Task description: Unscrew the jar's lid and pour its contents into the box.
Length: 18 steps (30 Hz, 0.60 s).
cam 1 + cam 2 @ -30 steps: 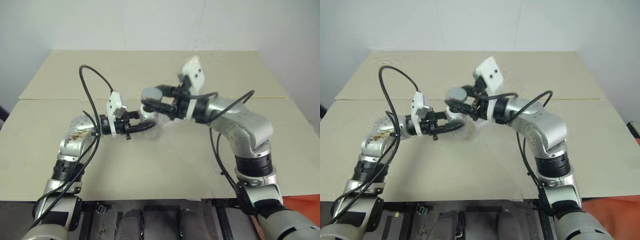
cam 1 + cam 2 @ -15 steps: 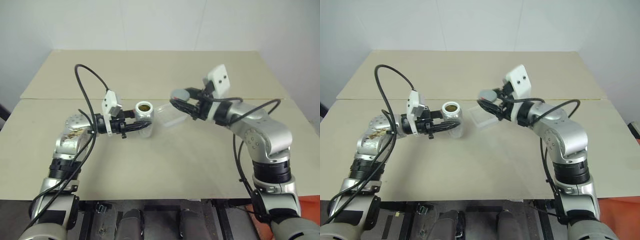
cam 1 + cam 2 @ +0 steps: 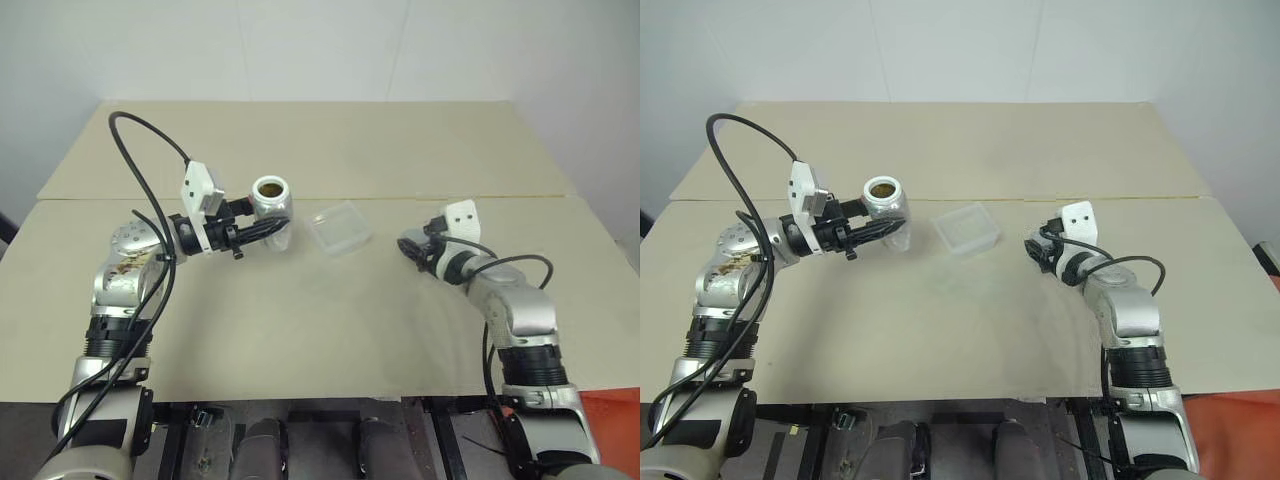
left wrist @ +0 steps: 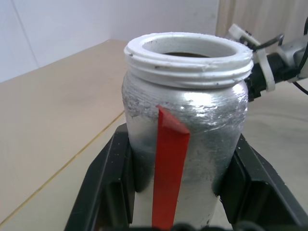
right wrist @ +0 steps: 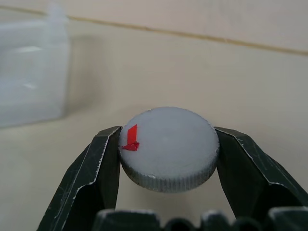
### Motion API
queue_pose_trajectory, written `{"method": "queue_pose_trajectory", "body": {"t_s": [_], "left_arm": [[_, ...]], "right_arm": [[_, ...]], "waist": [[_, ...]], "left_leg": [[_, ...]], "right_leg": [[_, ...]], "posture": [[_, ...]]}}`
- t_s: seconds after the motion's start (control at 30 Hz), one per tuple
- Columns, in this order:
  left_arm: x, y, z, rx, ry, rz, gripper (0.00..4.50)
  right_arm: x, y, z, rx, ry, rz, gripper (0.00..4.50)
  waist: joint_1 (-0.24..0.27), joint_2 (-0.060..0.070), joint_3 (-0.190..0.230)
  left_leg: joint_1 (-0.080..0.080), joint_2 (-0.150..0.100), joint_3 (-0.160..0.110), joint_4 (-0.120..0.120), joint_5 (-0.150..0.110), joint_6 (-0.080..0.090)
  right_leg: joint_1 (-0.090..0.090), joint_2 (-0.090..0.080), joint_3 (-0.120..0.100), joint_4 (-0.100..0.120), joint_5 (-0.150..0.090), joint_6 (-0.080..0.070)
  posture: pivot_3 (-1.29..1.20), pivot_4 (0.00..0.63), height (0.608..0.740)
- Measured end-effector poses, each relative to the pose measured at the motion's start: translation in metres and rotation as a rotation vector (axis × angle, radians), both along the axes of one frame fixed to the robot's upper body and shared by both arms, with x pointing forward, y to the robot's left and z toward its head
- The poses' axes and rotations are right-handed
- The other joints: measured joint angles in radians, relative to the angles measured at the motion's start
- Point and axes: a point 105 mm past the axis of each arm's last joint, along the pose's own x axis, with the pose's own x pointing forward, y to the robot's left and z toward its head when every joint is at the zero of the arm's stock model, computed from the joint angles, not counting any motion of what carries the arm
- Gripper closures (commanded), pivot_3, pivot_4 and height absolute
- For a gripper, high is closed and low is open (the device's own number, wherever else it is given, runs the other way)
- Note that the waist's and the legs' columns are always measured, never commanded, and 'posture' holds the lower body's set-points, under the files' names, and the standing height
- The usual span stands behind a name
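Left of frame centre, the left gripper (image 3: 262, 229) clamps the open jar (image 3: 272, 205) upright; the right gripper (image 5: 167, 159) pinches the lid (image 5: 168, 147). Carry the jar over the box (image 3: 339, 228) (just right), then tip slowly so the contents (image 3: 269, 188) land inside.

Both arms are silver-grey metal with rounded joint housings and black banded segments. Loose black cables loop along each forearm. A white camera block sits above each black two-fingered gripper.

Box (image 3: 340, 228) sitting on the table (image 3: 300, 320), between the two grippers. Jar (image 3: 272, 205) sitting upright in the left gripper (image 3: 262, 229), left of the box. Lid (image 5: 168, 147) lying flat in the right gripper (image 3: 412, 247), right of the box.
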Motion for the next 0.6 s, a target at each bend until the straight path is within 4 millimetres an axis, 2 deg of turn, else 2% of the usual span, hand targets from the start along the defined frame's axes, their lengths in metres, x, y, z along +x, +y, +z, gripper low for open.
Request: {"method": "queue_pose_trajectory", "body": {"t_s": [0.13, 0.3, 0.4, 0.5, 0.6], "left_arm": [[0.001, 0.000, 0.000, -0.001, 0.001, 0.005, 2.60], [0.002, 0.002, -0.001, -0.001, 0.004, 0.011, 2.60], [0.009, 0.007, -0.002, 0.025, -0.002, 0.048, 2.60], [0.022, 0.012, -0.001, 0.084, -0.044, 0.115, 2.60], [0.040, 0.005, 0.007, 0.164, -0.150, 0.183, 2.60]], "right_arm": [[-0.001, 0.001, 0.000, -0.013, 0.004, 0.035, 0.12], [-0.008, -0.002, 0.017, -0.064, -0.012, 0.112, 0.05], [-0.017, -0.002, 0.029, -0.108, -0.006, 0.186, 0.05], [-0.023, 0.007, 0.048, -0.113, -0.022, 0.264, 0.05], [-0.028, 0.022, 0.076, -0.094, -0.052, 0.376, 0.05]], "waist": [[0.001, 0.000, 0.000], [0.002, 0.000, 0.000], [0.003, 0.000, 0.000], [0.002, 0.000, 0.000], [0.005, 0.000, 0.000]], "left_leg": [[0.000, 0.000, 0.000, 0.000, 0.000, 0.000], [0.000, 0.000, 0.000, 0.000, 0.000, 0.000], [0.000, 0.000, 0.000, 0.000, 0.000, 0.000], [0.000, 0.000, 0.000, 0.000, 0.000, 0.000], [0.000, -0.001, -0.001, 0.000, 0.000, 0.000]], "right_leg": [[0.000, 0.000, 0.000, 0.000, 0.000, 0.000], [0.000, 0.000, 0.000, 0.000, 0.000, 0.000], [0.000, 0.000, 0.000, -0.001, 0.000, 0.000], [0.000, 0.000, 0.000, -0.001, 0.000, 0.000], [0.001, 0.000, -0.001, -0.002, 0.000, 0.000]], "posture": [[0.00, 0.150, 0.740], [0.00, 0.150, 0.740], [0.00, 0.150, 0.740], [0.00, 0.150, 0.740], [0.00, 0.150, 0.740]]}}
